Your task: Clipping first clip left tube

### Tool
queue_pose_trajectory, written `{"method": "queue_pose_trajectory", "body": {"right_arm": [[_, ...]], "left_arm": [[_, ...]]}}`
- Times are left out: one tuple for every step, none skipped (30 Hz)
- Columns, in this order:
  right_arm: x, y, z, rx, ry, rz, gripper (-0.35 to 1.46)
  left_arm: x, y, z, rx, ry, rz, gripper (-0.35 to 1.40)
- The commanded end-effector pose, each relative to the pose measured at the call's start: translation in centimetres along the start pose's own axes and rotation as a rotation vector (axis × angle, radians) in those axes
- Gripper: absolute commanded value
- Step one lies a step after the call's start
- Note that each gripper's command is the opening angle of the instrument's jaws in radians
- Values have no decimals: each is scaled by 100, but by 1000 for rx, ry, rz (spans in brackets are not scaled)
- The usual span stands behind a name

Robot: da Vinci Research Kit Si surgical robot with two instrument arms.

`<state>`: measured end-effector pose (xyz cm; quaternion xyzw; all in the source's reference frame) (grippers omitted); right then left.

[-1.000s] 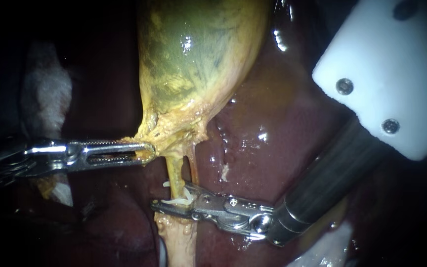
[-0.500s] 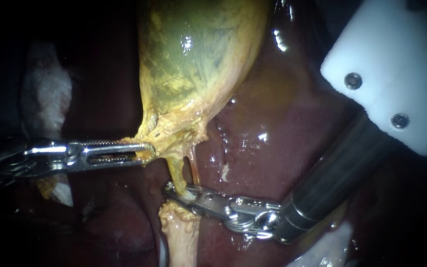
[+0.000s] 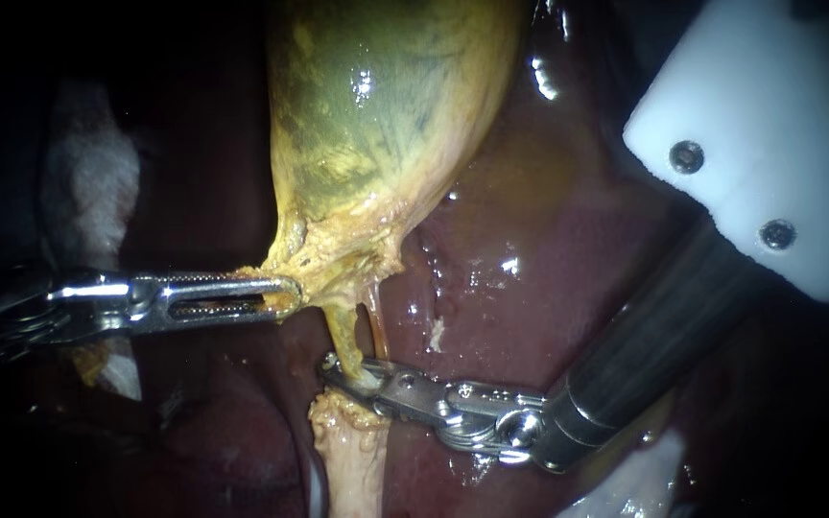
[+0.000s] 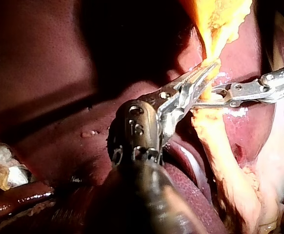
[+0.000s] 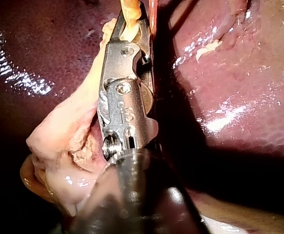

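Both instruments held tissue: the left instrument (image 3: 288, 294) pinched the lower end of the gallbladder (image 3: 376, 125), and the right instrument (image 3: 333, 366) had its jaws closed on the left tube (image 3: 341, 331).

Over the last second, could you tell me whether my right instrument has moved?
Yes: the right instrument moved slightly to the right, and its jaws closed on the left tube.

Dim, dark-edged endoscope view; glare glints on the wet liver (image 3: 506, 264) and gallbladder (image 3: 367, 86).
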<state>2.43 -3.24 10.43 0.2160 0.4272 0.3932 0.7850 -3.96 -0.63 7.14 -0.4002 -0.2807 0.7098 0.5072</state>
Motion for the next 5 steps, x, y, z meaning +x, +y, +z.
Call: {"method": "queue_pose_trajectory", "body": {"right_arm": [[0,0,0,0,0,0,-35],[0,0,0,0,0,0,-35],[0,0,0,0,0,0,-35],[0,0,0,0,0,0,-35],[0,0,0,1,0,0,-35]], "left_arm": [[0,0,0,0,0,0,-35],[0,0,0,0,0,0,-35],[0,0,0,0,0,0,-35],[0,0,0,0,0,0,-35],[0,0,0,0,0,0,-35]]}}
